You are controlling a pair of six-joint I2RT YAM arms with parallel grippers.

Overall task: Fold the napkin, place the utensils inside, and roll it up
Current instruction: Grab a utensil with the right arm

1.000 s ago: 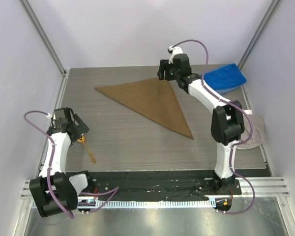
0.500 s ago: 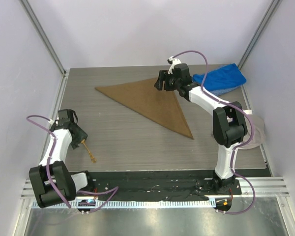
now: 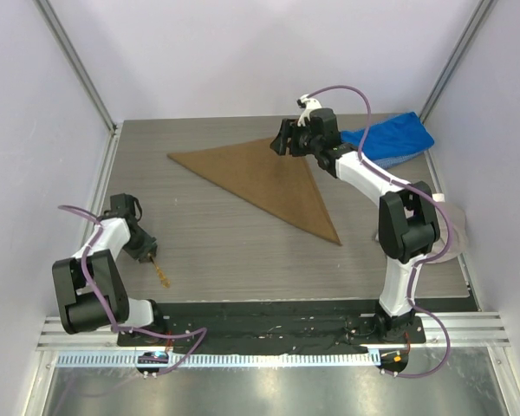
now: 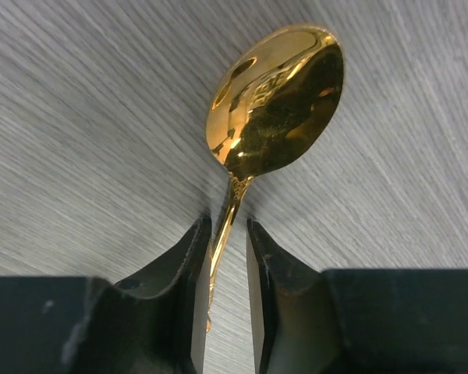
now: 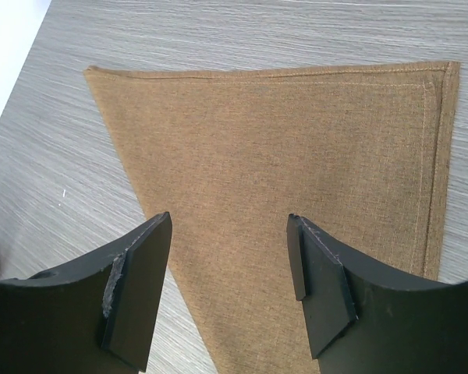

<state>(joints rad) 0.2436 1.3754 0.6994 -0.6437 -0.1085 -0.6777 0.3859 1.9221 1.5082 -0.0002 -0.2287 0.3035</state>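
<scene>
The tan-brown napkin [image 3: 269,178] lies flat on the table, folded into a triangle. My right gripper [image 3: 282,143] hovers over its far corner, open and empty, with the cloth [image 5: 296,132] showing between the fingers [image 5: 230,226]. The gold spoon [image 3: 160,273] lies on the table at the near left. My left gripper [image 3: 146,251] is down on it. In the left wrist view the round bowl [image 4: 277,101] points away and the thin handle runs between the narrowed jaws [image 4: 228,226]. The handle lies against the left finger, with a gap to the right one.
A blue cloth [image 3: 394,137] lies bunched at the far right corner. A beige-and-white cap-like item [image 3: 446,238] sits at the right edge behind the right arm. Enclosure walls stand on three sides of the table.
My left gripper has dropped onto the spoon and its jaws have narrowed round the handle. The right gripper has shifted slightly over the napkin's far corner.
</scene>
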